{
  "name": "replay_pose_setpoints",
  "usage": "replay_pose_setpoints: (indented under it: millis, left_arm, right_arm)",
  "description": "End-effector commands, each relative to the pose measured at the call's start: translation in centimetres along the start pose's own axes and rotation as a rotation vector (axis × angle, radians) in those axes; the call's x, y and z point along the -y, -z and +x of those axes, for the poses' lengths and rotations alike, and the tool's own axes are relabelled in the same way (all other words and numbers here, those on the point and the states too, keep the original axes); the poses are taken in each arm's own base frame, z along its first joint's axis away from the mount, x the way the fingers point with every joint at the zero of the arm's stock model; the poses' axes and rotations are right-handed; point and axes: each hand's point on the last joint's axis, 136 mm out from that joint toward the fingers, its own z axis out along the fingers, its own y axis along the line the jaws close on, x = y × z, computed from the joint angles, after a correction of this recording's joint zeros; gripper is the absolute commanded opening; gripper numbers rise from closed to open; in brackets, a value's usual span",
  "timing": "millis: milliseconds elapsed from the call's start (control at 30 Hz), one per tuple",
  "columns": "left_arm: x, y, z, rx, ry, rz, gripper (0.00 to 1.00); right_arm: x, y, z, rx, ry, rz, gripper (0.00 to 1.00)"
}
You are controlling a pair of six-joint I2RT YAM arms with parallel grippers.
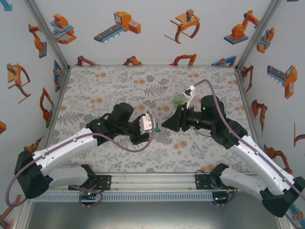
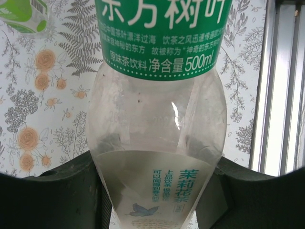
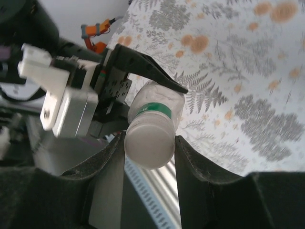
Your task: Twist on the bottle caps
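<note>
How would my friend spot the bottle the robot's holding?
On the flowery table, find where both arms meet. The bottle between the left gripper and right gripper is whitish-clear with a green-and-white label; the greener bottle sits apart, beyond the right arm.

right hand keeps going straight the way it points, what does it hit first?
The whitish-clear plastic bottle with the green-and-white label: its round end sits between the fingers of the right hand. Beyond it, probably the left hand; depth unclear.
</note>
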Motion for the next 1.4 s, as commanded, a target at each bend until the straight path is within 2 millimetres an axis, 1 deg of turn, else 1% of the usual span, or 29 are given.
replay_pose_setpoints:
  millis: [0,67,133,267,367,500,633,667,733,867,933,1067,1133,1200,1300,1367]
  left_arm:
    - [-1.7,0.6,-2.7,0.075,-0.034,-0.062,0.0]
    - [-1.7,0.5,-2.7,0.071,-0.033,-0.063,0.0]
    - [-1.8,0.4,-2.7,0.071,-0.031,-0.062,0.0]
    - [-1.7,0.4,-2.6,0.07,-0.025,-0.059,0.0]
    - [-1.6,0.4,-2.6,0.071,-0.024,-0.052,0.0]
    - [-1.4,0.6,-2.6,0.07,-0.025,-0.048,0.0]
    - [-1.1,0.5,-2.4,0.067,-0.018,-0.031,0.0]
    - [-1.0,0.5,-2.4,0.067,-0.019,-0.027,0.0]
    - [-0.8,0.5,-2.4,0.068,-0.016,-0.015,0.0]
    - [-0.3,0.6,-2.3,0.069,-0.012,0.012,0.0]
    - [0.0,0.7,-2.5,0.072,-0.013,0.027,0.0]
    - [1.1,1.0,-2.4,0.074,-0.017,0.083,0.0]
    - [1.9,1.3,-2.6,0.086,-0.024,0.122,0.0]
    - [2.6,1.5,-2.6,0.096,-0.024,0.155,0.0]
    - [3.2,1.8,-2.7,0.11,-0.023,0.181,0.0]
    - [3.6,1.9,-2.8,0.114,-0.023,0.201,0.0]
  right_arm:
    - [2.1,-0.1,1.4,-0.051,-0.383,0.126,0.0]
    - [3.1,-0.3,2.2,-0.08,-0.5,0.191,0.0]
    - [3.7,-0.5,2.7,-0.102,-0.57,0.231,0.0]
    - [3.6,-1.4,2.9,-0.13,-0.623,0.222,0.0]
    - [3.3,-1.2,2.0,-0.098,-0.587,0.212,0.13]
    - [3.3,0.1,0.3,-0.005,-0.476,0.224,0.34]
    - [2.5,1.3,-1.1,0.069,-0.339,0.19,0.54]
    - [2.2,1.5,-1.3,0.075,-0.306,0.181,0.57]
    - [1.0,1.9,-1.9,0.075,-0.215,0.141,0.61]
    - [-0.3,2.2,-2.3,0.061,-0.047,0.101,0.62]
    - [-1.1,2.4,-2.6,0.066,0.061,0.072,0.6]
    - [-3.2,3.2,-3.1,0.095,0.3,-0.014,0.61]
    - [-5.2,3.6,-2.6,0.089,0.444,-0.121,0.61]
    - [-7.1,4.0,-1.3,0.058,0.577,-0.241,0.61]
    - [-8.8,4.7,0.7,-0.003,0.756,-0.379,0.61]
    - [-9.3,5.2,1.9,-0.03,0.866,-0.447,0.61]
